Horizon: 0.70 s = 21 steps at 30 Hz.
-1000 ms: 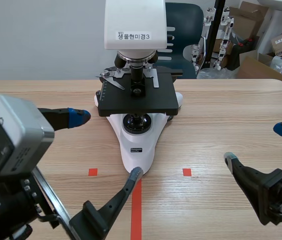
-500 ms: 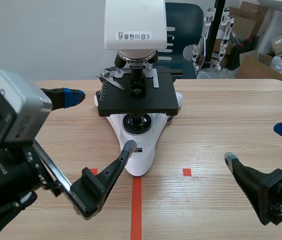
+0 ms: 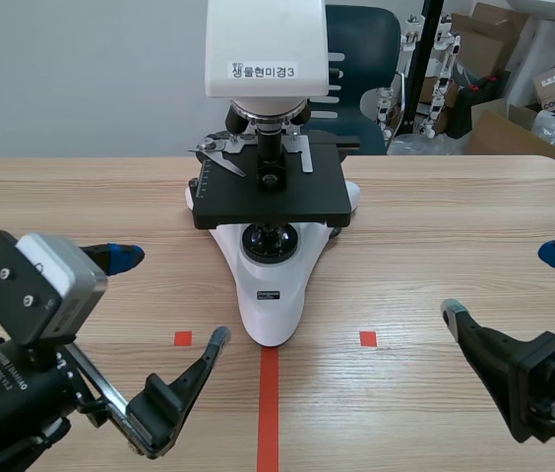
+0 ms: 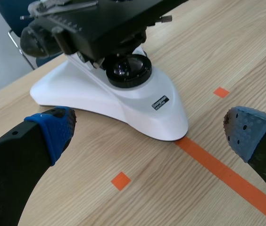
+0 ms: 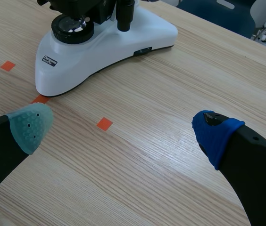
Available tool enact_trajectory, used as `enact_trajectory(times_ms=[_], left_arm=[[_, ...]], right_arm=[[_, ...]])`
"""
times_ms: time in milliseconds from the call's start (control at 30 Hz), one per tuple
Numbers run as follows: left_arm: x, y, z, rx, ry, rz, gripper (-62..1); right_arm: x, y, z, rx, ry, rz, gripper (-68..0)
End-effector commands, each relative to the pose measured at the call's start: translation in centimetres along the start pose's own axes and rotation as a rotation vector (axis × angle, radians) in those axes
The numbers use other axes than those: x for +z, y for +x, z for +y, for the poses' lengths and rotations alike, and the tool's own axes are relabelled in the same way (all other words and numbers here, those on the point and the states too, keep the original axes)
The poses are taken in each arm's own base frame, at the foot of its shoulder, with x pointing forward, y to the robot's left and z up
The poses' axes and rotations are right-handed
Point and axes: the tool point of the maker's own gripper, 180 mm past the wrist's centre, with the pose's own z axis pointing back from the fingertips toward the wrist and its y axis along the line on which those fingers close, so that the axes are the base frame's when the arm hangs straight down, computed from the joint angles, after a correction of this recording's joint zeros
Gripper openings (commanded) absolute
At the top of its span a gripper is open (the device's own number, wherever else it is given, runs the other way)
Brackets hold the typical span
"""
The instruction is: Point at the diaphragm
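Microscope (image 3: pixel 274 197) head in scene view only; wrist views, just base

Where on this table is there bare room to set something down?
Bare wood lies between the microscope base and the right gripper, and on the table beside the stage at the far right. The far left, beyond the left gripper, is free too. The middle is crowded: the left gripper sits close to the base.

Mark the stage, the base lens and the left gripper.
stage (image 3: pixel 302 202), scene view, bare front part of its black top.
base lens (image 4: pixel 124 70), left wrist view, centre of the glass.
left gripper (image 3: pixel 171 298), scene view, midway between its open fingertips.
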Motion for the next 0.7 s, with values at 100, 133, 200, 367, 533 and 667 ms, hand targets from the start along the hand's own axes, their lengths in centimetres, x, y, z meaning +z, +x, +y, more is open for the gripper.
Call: enact_trajectory(times_ms=[100, 133, 200, 367, 533, 667], left_arm=[[1.3, 0.7, 2.2, 0.05, 0.046, -0.078, 1.4], [1.5, 0.6, 2.4, 0.041, 0.044, -0.074, 1.4], [2.0, 0.2, 2.9, 0.024, 0.04, -0.055, 1.4], [3.3, 0.3, 3.5, -0.002, 0.033, -0.069, 1.4], [4.4, 0.4, 4.3, 0.02, 0.031, -0.07, 1.4], [5.1, 0.7, 4.4, 0.01, 0.007, -0.074, 1.4]], right_arm=[[-0.1, 0.9, -0.1, 0.011, 0.009, -0.028, 0.4], [-0.1, 0.9, -0.1, 0.011, 0.009, -0.028, 0.4], [-0.1, 0.9, -0.1, 0.011, 0.009, -0.028, 0.4], [-0.1, 0.9, -0.1, 0.011, 0.009, -0.028, 0.4], [-0.1, 0.9, -0.1, 0.011, 0.009, -0.028, 0.4], [-0.1, 0.9, -0.1, 0.011, 0.009, -0.028, 0.4]])
